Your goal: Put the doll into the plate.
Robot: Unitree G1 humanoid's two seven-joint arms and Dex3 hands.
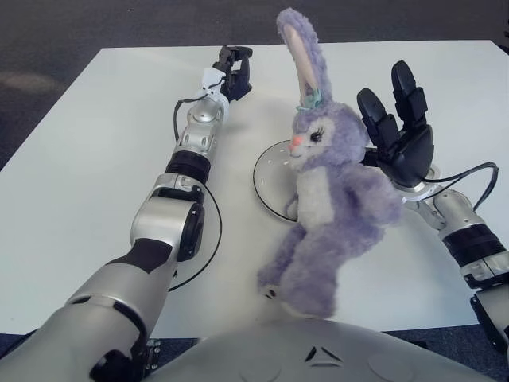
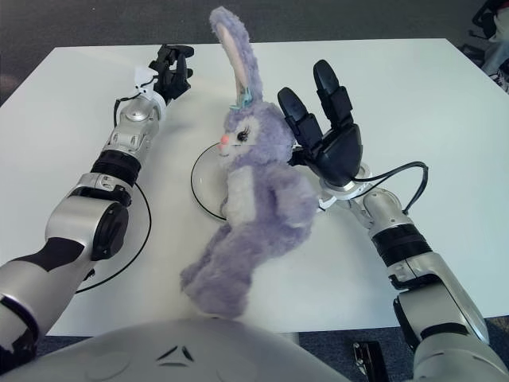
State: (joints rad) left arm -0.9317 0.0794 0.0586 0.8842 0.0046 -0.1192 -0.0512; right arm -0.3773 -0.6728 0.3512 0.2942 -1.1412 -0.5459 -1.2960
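A purple plush bunny doll with long ears stands tilted in the middle of the white table, its face turned to my left and its legs trailing toward the front edge. Its back and lower body cover the right part of a round white plate. My right hand is just right of the doll's head and shoulder, palm toward it, black fingers spread upward and not closed around it. My left hand is stretched out far across the table, left of the plate, fingers curled on nothing.
A thin black cable lies on the table by my left forearm. Black cables run along both wrists. The table's far edge is just beyond the doll's ears, with dark floor around.
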